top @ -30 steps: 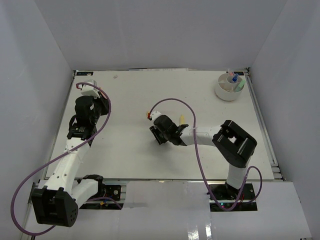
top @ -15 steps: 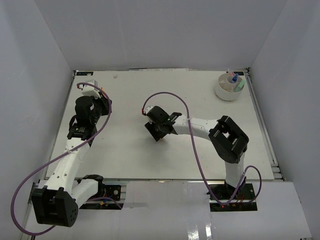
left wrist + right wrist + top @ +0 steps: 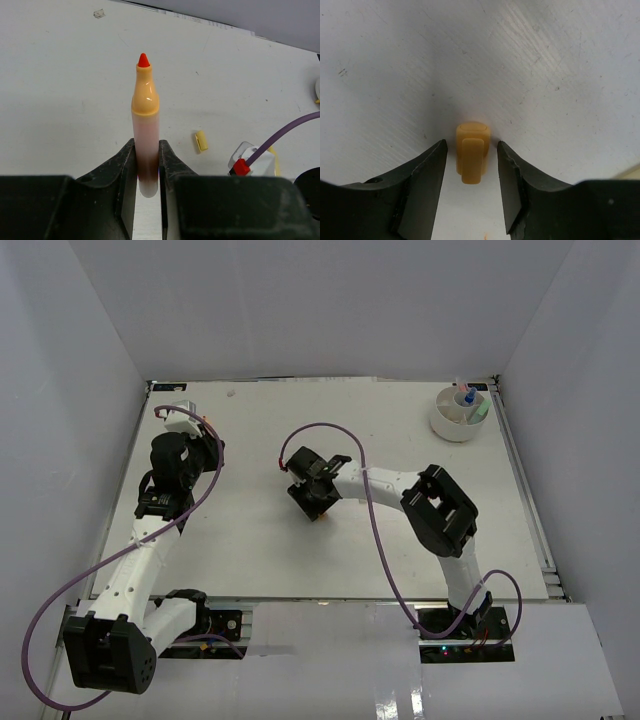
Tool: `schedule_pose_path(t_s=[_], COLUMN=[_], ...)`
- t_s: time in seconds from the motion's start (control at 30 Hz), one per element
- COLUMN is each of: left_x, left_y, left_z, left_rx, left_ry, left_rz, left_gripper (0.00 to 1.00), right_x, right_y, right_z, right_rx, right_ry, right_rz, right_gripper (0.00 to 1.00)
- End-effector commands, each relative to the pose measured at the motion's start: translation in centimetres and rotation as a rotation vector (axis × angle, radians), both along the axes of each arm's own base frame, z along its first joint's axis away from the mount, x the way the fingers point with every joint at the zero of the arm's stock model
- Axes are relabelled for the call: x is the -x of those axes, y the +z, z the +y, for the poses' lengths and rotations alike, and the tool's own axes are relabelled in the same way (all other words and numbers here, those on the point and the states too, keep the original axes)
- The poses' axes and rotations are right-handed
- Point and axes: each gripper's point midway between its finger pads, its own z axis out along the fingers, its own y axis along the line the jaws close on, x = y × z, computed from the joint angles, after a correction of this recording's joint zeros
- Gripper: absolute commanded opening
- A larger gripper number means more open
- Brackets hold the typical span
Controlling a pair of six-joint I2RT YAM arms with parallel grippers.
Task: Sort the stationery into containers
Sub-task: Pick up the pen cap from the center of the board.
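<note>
Right gripper (image 3: 471, 187) fingers stand apart, straddling without touching an orange pen cap (image 3: 471, 152) on the table (image 3: 250, 560); left gripper (image 3: 148, 172) is clamped on an uncapped orange marker (image 3: 145, 125), tip toward 12 o'clock. A second, yellowish cap (image 3: 201, 140) lies loose toward 4 o'clock of the marker. By appearance the sort is mostly done: the white tub (image 3: 458, 420), far off at 1 o'clock, already holds several items, while marker and caps remain.
</note>
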Motion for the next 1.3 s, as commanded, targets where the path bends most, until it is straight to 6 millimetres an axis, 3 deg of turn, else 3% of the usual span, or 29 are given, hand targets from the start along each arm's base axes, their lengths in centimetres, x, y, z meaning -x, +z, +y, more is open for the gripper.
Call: schedule_pose_path(t_s=[0.0,0.07,0.17,0.27,0.37,0.47,0.67,1.0,1.27], left_x=[0.2,0.2,0.2,0.3,0.6,1.4,3.1,5.9,6.4], left_y=[1.3,1.2,1.3,1.5,1.7,1.9,2.8,3.2,2.8], left_z=[-0.2,-0.3,-0.5,-1.3,-2.8,-4.8,-8.1,-12.0,-13.3], left_rx=[0.006,0.007,0.011,0.016,0.018,0.017,0.04,0.005,0.007], left_ry=[-0.016,-0.02,-0.032,-0.077,-0.173,-0.307,-0.527,-0.778,-0.805], left_rz=[-0.041,-0.039,-0.042,-0.054,-0.072,-0.091,-0.152,-0.24,-0.255], left_gripper=[0.29,0.29,0.29,0.29,0.29,0.29,0.27,0.27,0.27], right_x=[-0.1,-0.2,-0.2,-0.4,-1.2,-2.3,-4.9,-5.9,-4.7], right_y=[0.1,-0.1,-0.1,1.0,3.7,8.0,18.5,34.4,40.4], right_z=[0.2,0.0,0.0,0.3,0.8,1.2,1.1,1.6,3.1], right_rx=[0.01,0.016,0.013,-0.009,-0.056,-0.135,-0.333,-0.743,-1.029], right_ry=[0.012,0.01,0.013,0.014,0.015,0.008,-0.055,-0.154,-0.166], right_rz=[0.023,0.028,0.032,0.016,-0.038,-0.135,-0.346,-0.627,-0.692], right_gripper=[0.5,0.47,0.33,0.21,0.17,0.13,0.09,0.08,0.08])
